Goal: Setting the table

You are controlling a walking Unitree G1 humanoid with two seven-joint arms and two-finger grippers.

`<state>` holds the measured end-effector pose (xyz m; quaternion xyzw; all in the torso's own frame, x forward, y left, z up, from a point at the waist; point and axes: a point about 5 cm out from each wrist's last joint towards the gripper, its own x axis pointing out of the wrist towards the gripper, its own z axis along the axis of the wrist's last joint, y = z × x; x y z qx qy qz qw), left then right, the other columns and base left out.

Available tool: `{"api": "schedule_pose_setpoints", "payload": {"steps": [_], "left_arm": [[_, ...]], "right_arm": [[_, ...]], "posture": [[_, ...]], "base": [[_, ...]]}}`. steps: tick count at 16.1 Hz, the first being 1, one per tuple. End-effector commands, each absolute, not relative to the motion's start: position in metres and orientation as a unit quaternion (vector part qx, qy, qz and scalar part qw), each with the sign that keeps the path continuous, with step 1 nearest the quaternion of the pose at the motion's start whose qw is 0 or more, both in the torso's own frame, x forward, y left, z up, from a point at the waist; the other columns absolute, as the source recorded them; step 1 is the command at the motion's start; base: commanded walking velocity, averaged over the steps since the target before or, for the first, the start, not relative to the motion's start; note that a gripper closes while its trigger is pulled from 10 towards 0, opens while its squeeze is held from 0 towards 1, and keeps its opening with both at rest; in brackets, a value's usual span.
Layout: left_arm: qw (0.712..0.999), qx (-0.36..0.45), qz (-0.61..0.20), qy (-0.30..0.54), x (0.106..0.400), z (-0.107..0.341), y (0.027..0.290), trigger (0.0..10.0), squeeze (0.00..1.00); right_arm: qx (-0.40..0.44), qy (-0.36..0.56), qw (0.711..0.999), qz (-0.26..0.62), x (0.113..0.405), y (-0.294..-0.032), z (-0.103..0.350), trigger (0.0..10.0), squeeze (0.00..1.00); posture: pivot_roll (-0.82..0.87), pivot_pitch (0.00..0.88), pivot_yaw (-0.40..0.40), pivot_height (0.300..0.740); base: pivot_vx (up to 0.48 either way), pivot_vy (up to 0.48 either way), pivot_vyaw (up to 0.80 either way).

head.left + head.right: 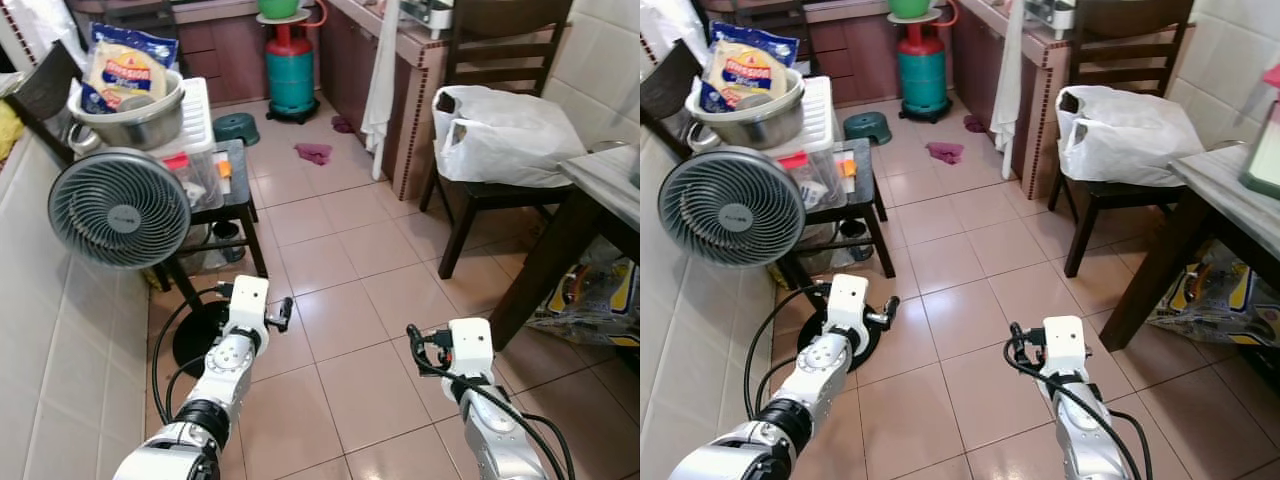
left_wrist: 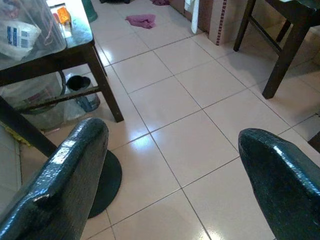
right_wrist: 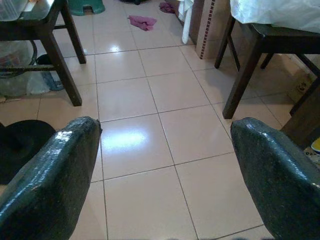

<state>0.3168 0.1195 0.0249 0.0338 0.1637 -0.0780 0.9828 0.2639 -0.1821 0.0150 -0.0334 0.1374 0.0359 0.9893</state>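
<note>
Left hand (image 2: 170, 165) spread empty, right hand (image 3: 165, 165) likewise

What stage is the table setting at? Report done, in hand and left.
Done: nothing visible; the corner of the table in sight carries no dishes laid out. In hand: nothing. The left gripper and right gripper are both open over the bare tiled floor. Left: the whole job. A metal bowl sits stacked beside the fan.

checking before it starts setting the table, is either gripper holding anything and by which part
Nothing is held. The left gripper and the right gripper are both open, with only tiled floor between their fingers.
</note>
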Motion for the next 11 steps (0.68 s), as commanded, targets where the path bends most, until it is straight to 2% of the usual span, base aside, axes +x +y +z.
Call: {"api": "schedule_pose_setpoints", "payload": {"steps": [1, 2, 5, 7, 9, 11], "left_arm": [[0.982, 0.039, -0.068, 0.17, 0.316, 0.023, 0.126, 10.0, 0.0], [0.982, 0.041, -0.069, 0.17, 0.316, 0.024, 0.126, 10.0, 0.0], [0.983, 0.051, -0.066, 0.162, 0.318, 0.026, 0.126, 10.0, 0.0], [0.987, 0.09, -0.009, 0.136, 0.322, 0.034, 0.142, 10.0, 0.0], [0.989, 0.092, -0.021, 0.114, 0.319, 0.036, 0.148, 10.0, 0.0], [0.991, 0.078, -0.051, 0.099, 0.307, 0.034, 0.137, 10.0, 0.0]], "right_arm": [[-0.038, 0.137, 0.989, 0.042, 0.265, -0.181, 0.016, 10.0, 0.0], [-0.039, 0.137, 0.989, 0.043, 0.265, -0.181, 0.017, 10.0, 0.0], [-0.044, 0.133, 0.989, 0.044, 0.265, -0.185, 0.019, 10.0, 0.0], [-0.055, 0.132, 0.988, 0.055, 0.263, -0.192, 0.021, 10.0, 0.0], [-0.062, 0.123, 0.988, 0.071, 0.267, -0.194, 0.027, 10.0, 0.0], [-0.068, 0.111, 0.988, 0.084, 0.273, -0.191, 0.034, 10.0, 0.0]], "posture": [[-0.23, 0.028, 0.096, 0.74], [-0.23, 0.027, 0.096, 0.74], [-0.23, 0.021, 0.102, 0.74], [-0.22, 0.009, 0.085, 0.74], [-0.2, 0.009, 0.069, 0.74], [-0.18, 0.005, 0.061, 0.74]], "base": [[0.0, 0.0, -0.8], [0.0, 0.0, -0.8], [0.0, 0.0, 0.0], [0.0, 0.0, 0.0], [0.0, 0.0, 0.0], [0.0, 0.0, 0.0]]}}
